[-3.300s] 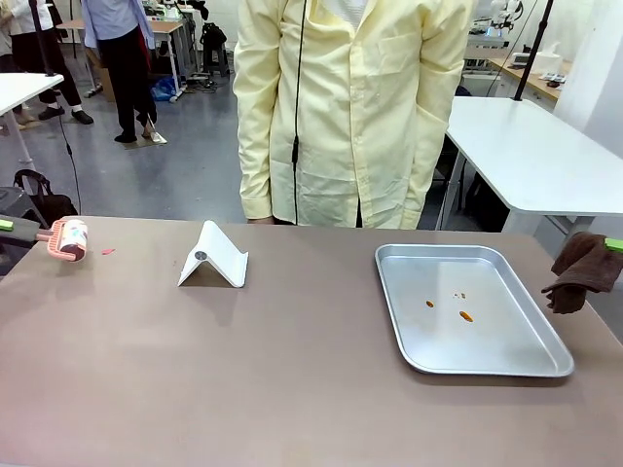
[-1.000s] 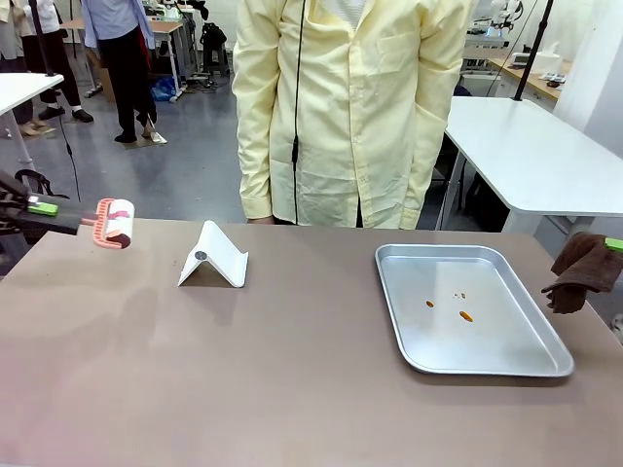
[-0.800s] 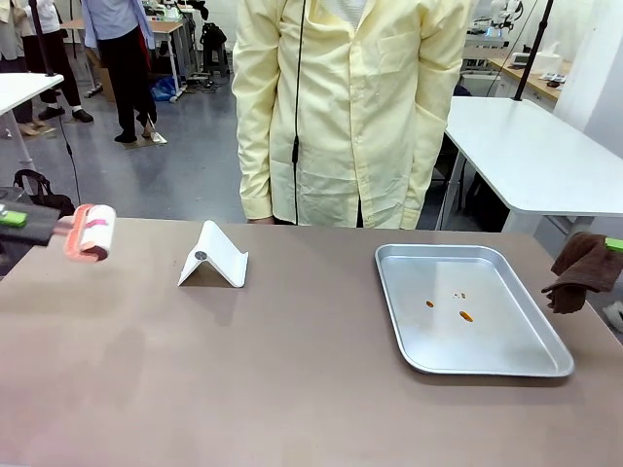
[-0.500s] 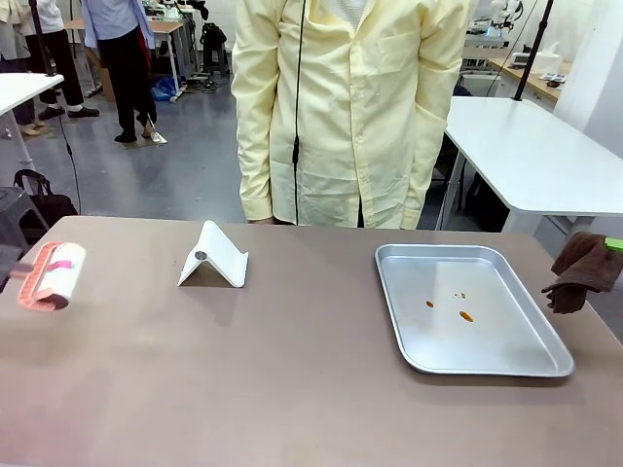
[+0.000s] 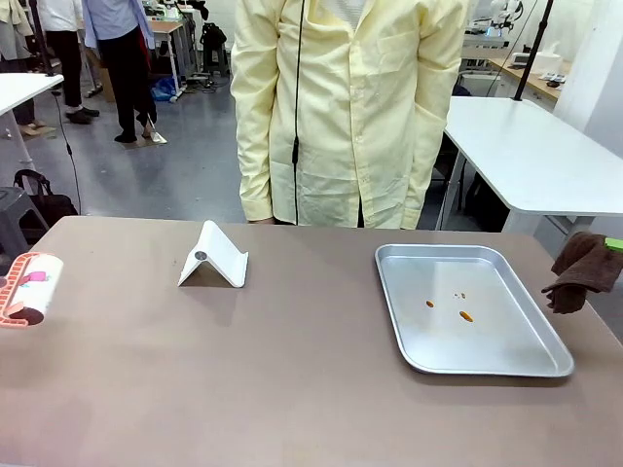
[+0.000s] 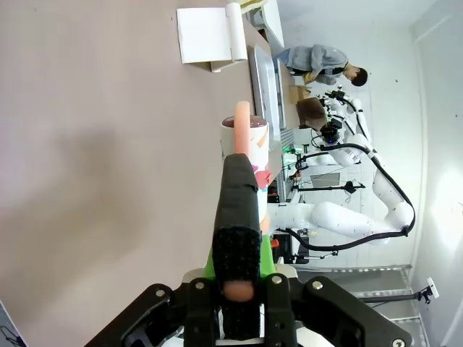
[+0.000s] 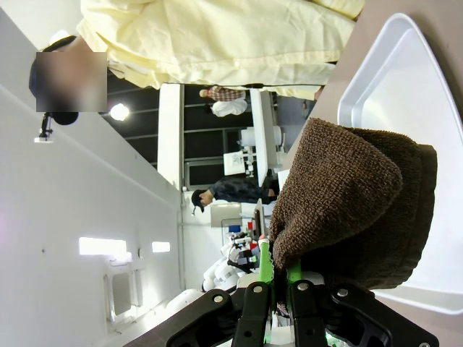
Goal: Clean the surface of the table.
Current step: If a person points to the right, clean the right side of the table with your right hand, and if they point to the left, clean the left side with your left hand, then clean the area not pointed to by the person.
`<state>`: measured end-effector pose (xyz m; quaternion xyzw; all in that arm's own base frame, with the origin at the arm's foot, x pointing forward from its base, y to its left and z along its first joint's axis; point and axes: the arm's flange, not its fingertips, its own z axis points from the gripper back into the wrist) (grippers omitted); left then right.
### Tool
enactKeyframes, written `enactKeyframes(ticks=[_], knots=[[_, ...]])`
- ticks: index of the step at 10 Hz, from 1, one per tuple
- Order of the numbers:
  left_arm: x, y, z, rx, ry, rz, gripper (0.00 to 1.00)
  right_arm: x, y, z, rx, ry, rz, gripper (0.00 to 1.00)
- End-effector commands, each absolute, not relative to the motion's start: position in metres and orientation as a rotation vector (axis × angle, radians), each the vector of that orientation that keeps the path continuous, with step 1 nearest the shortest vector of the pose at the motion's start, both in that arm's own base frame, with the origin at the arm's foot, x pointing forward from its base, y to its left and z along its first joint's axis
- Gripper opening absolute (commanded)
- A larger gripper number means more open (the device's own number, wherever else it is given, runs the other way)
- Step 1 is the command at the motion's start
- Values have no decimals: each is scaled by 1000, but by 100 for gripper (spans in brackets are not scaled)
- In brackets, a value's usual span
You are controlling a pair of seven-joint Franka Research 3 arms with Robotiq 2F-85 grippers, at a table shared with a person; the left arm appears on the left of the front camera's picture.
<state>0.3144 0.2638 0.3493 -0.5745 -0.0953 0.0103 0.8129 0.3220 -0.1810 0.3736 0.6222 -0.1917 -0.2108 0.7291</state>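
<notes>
Mostly cut off beside the table (image 5: 292,389), left jaws clamp a lint roller (image 5: 31,284), right jaws a brown cloth (image 5: 582,270).

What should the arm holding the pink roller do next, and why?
Probably keep it held up clear of the table. The left gripper is shut on the handle of the roller, which is held up at the table's left edge, and the pink scrap from the table is already stuck to it.

The worktop (image 5: 292,389) is smooth, matt taupe. The tray (image 5: 506,336) at three o'clock is shiny bare metal. The brown cloth (image 5: 581,272) looks coarse and nubbly. The lint roller (image 5: 29,289) pairs pink plastic with white paper.
</notes>
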Motion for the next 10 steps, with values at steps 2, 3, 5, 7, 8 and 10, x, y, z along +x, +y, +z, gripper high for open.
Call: enactKeyframes(ticks=[2, 3, 5, 7, 8, 10], knots=[[316, 260, 353, -1207, -207, 10, 22, 322, -180, 380, 1363, -413, -480, 0], [316, 260, 353, -1207, -207, 10, 22, 322, -180, 380, 1363, -413, -480, 0], [316, 260, 353, -1207, -207, 10, 22, 322, -180, 380, 1363, -413, -480, 0], [316, 260, 353, -1207, -207, 10, 22, 322, -180, 380, 1363, -413, -480, 0], [316, 260, 353, -1207, -207, 10, 22, 322, -180, 380, 1363, -413, -480, 0], [316, 260, 353, -1207, -207, 10, 22, 322, -180, 380, 1363, -413, -480, 0]])
